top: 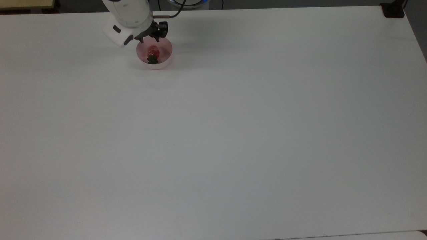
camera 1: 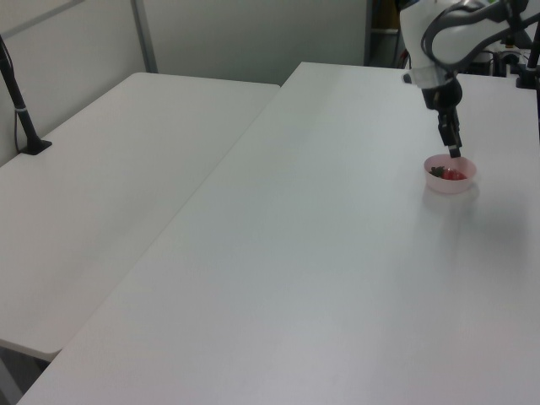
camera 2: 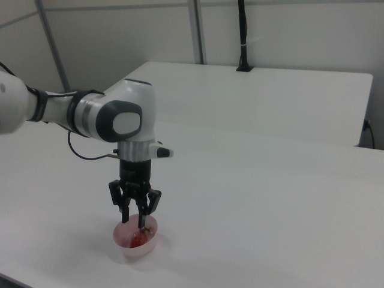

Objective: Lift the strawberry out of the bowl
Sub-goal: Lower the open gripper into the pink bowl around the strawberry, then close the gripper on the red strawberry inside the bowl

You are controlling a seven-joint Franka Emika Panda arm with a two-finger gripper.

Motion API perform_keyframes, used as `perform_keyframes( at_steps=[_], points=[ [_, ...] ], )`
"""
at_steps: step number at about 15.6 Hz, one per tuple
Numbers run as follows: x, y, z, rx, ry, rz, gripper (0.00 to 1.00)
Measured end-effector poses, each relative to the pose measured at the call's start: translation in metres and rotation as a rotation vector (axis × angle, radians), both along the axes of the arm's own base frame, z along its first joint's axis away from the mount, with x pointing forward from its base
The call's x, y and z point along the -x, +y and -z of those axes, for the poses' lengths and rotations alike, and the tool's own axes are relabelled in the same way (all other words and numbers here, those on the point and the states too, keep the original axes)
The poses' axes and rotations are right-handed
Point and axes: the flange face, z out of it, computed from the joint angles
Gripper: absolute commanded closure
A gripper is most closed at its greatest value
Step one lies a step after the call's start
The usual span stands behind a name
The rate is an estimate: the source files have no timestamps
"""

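A pale pink bowl (top: 157, 67) stands near the far edge of the white table, toward the top view's left. Inside it lies a glossy red strawberry (top: 153, 51) whose dark green cap points toward the near rim. My gripper (top: 149, 40) hangs open just above the bowl's far rim, fingers pointing down with nothing between them. In the left view the gripper (camera 1: 454, 152) hovers right over the bowl (camera 1: 450, 185) and the strawberry (camera 1: 454, 175). In the right view the gripper (camera 2: 134, 219) straddles the space above the strawberry (camera 2: 138, 239) in the bowl (camera 2: 142, 251).
A second white table (camera 1: 110, 194) adjoins on the left view's left, with a black post (camera 1: 18, 97) at its edge. A black clamp (top: 393, 10) sits at the top view's top right corner. Another black post (camera 2: 242, 36) rises behind in the right view.
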Motion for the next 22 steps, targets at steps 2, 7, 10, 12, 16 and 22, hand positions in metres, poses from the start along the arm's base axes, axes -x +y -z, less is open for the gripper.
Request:
perform_keyframes(
  at_steps=[2, 7, 10, 12, 16, 22],
  points=[
    [-0.005, 0.000, 0.015, 0.012, -0.004, 0.019, 0.50],
    [-0.010, -0.001, 0.034, 0.019, 0.003, 0.026, 0.50],
    [-0.010, 0.000, 0.038, 0.019, 0.012, 0.025, 0.48],
    [-0.011, 0.002, 0.044, 0.020, 0.022, 0.023, 0.43],
    [-0.012, 0.002, 0.060, 0.029, 0.039, 0.039, 0.55],
    [-0.014, 0.003, 0.063, 0.033, 0.033, 0.043, 0.73]
  ],
)
